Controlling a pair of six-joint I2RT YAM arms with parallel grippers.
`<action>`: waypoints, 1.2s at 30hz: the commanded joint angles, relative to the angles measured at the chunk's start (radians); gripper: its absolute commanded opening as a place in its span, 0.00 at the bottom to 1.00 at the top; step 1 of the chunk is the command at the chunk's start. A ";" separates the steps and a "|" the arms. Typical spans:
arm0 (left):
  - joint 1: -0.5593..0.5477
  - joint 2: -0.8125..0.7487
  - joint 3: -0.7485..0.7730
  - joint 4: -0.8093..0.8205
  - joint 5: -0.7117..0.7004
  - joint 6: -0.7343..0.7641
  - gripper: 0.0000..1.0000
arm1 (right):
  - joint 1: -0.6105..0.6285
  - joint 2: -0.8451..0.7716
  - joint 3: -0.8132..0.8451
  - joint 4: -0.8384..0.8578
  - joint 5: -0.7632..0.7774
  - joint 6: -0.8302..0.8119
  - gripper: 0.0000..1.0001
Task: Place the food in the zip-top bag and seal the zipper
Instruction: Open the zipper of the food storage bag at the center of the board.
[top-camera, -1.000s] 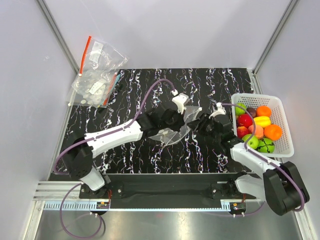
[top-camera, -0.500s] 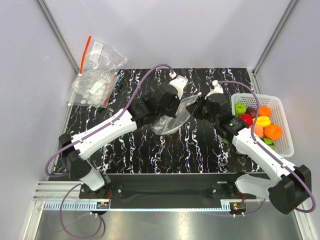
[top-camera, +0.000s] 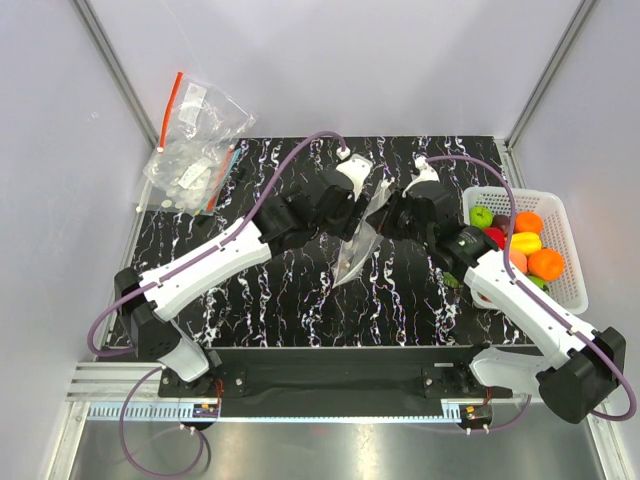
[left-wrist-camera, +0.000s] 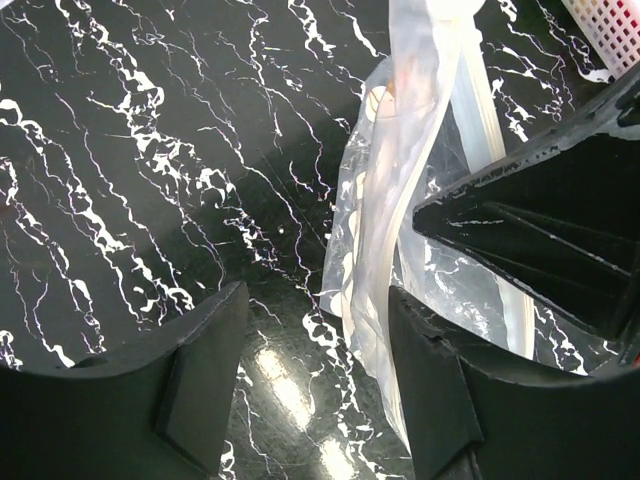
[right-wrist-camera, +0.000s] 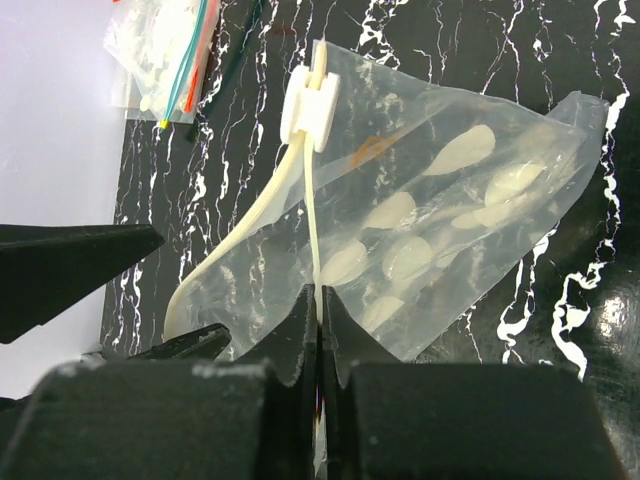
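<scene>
The zip-top bag (top-camera: 358, 245), clear with white dots, hangs between my two grippers over the middle of the black marbled table. My right gripper (right-wrist-camera: 318, 292) is shut on the zipper (right-wrist-camera: 312, 215), the pale strip along the bag's mouth, below its white slider (right-wrist-camera: 310, 105). My left gripper (left-wrist-camera: 318, 300) is open with nothing between its fingers, and the bag (left-wrist-camera: 400, 200) drapes against its right finger (left-wrist-camera: 425, 370). The food (top-camera: 515, 245), glossy toy fruits and vegetables, lies in the white basket (top-camera: 520, 192) at the right.
A pile of other clear bags (top-camera: 195, 140) with red strips lies at the back left corner, also in the right wrist view (right-wrist-camera: 165, 40). The basket's corner (left-wrist-camera: 610, 30) shows at the top right of the left wrist view. White walls surround the table.
My left gripper has opened and let go of the bag. My right gripper has shut on the zipper strip. Both arms moved toward the back, lifting the bag.
</scene>
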 joint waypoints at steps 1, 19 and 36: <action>0.002 -0.020 0.000 0.050 -0.030 0.015 0.63 | 0.015 -0.005 0.034 -0.009 0.014 -0.003 0.00; 0.018 -0.005 0.018 -0.076 -0.170 0.005 0.00 | 0.016 -0.089 -0.043 -0.135 0.219 -0.043 0.00; 0.016 0.053 0.039 -0.043 -0.194 0.019 0.00 | 0.013 -0.299 -0.138 -0.213 0.285 -0.098 0.80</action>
